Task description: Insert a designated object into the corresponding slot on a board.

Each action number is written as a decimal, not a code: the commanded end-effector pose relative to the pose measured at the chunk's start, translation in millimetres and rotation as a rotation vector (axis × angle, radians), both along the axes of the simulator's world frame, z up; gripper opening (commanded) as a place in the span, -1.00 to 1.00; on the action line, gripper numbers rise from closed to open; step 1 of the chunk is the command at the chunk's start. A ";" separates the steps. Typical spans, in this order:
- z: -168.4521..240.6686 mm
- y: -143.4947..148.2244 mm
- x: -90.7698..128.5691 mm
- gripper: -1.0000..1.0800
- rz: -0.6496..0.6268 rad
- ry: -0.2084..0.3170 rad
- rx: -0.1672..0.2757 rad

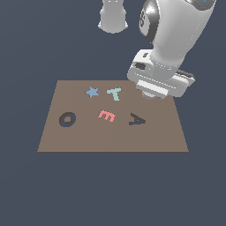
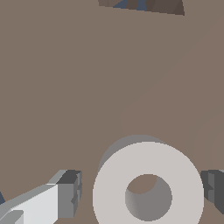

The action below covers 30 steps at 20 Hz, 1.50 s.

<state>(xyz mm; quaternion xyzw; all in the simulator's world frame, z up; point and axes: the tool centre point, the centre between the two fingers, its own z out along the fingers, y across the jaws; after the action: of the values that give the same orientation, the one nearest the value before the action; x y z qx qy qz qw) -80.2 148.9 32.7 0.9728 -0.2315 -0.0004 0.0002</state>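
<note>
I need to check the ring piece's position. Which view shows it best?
The wrist view: the pale whitish-grey ring-shaped piece is in its lower middle, between the claw fingers. In the exterior view, the arm hides it.

The exterior view looks down at a slant from in front of the board (image 1: 114, 132), far enough back to take in all four of its edges, the letter shapes and the arm's lower links reaching in from the far side. The wrist view faces almost straight down from just above the board (image 2: 87, 78), very near, so that the pale ring (image 2: 148, 186) between the fingertips (image 2: 70, 192) is large in its lower middle. Both share the brown board surface.
</note>
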 end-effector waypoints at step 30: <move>1.0 -12.6 -14.2 -1.00 0.107 -0.001 0.000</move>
<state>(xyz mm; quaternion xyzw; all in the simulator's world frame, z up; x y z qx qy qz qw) -91.7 139.0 33.5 0.9819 -0.1895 -0.0003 0.0000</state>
